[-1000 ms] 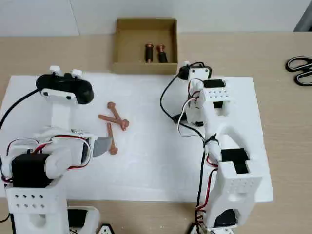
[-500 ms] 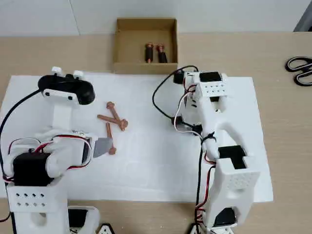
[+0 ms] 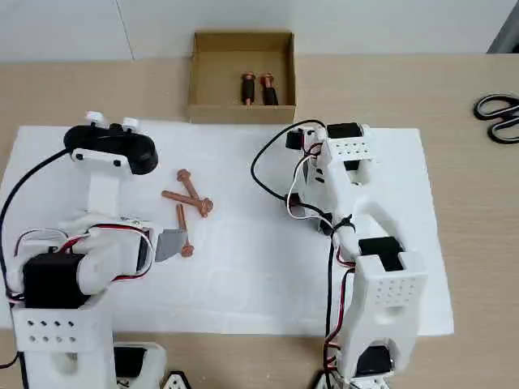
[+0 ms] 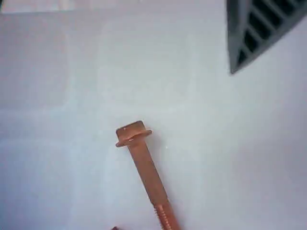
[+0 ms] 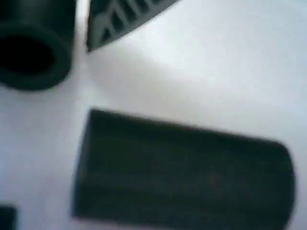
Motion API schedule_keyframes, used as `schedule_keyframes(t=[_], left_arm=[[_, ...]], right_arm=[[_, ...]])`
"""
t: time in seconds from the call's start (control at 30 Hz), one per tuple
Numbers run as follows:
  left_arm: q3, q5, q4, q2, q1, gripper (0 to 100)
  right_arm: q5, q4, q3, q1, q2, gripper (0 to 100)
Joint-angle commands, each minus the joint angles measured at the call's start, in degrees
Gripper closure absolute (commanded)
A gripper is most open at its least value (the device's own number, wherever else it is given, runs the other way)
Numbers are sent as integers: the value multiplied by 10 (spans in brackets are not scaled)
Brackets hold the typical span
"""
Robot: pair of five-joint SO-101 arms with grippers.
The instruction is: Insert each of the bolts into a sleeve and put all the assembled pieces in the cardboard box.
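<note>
Three copper bolts lie loose on the white mat: one (image 3: 186, 181), a second (image 3: 182, 197) crossing it, and a third (image 3: 185, 231) nearest my left gripper (image 3: 172, 243). The left gripper hangs open just beside that third bolt (image 4: 144, 167), and one grey finger (image 4: 254, 28) shows off to the side of it. The right arm (image 3: 345, 154) is bent low over the mat's far right part. Close under its open gripper a black sleeve (image 5: 182, 172) lies on its side, another sleeve (image 5: 29, 52) stands upright, and one finger (image 5: 120, 19) shows above them. The cardboard box (image 3: 204, 81) holds two assembled pieces (image 3: 248, 87) (image 3: 268, 87).
The white mat (image 3: 243, 275) covers most of the wooden table. Scissors (image 3: 499, 113) lie at the far right edge. Black cables (image 3: 272, 158) loop out from the right arm toward the mat's middle.
The right arm has drawn back from the box and come down over the mat, its wrist swinging left. The left arm and the bolts have barely moved.
</note>
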Motion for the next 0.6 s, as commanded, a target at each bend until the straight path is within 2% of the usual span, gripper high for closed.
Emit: schedule_keyframes(t=[0.0, 0.1, 0.27, 0.37, 0.5, 0.57], left_arm=[[-2, -3, 9, -8, -4, 689], [-2, -3, 9, -8, -4, 689], [-6, -1, 9, -6, -4, 690], [-13, 36, 9, 11, -4, 690], [-40, 47, 6, 112, -3, 690], [-71, 18, -3, 171, -1, 690]], right_arm=[[7, -7, -12, 0, 5, 868], [11, -13, -15, 1, 0, 990], [31, 22, -15, 2, -61, 991], [45, 57, -15, 2, -135, 992], [63, 80, -15, 2, -233, 995], [69, 84, -12, 2, -269, 995]])
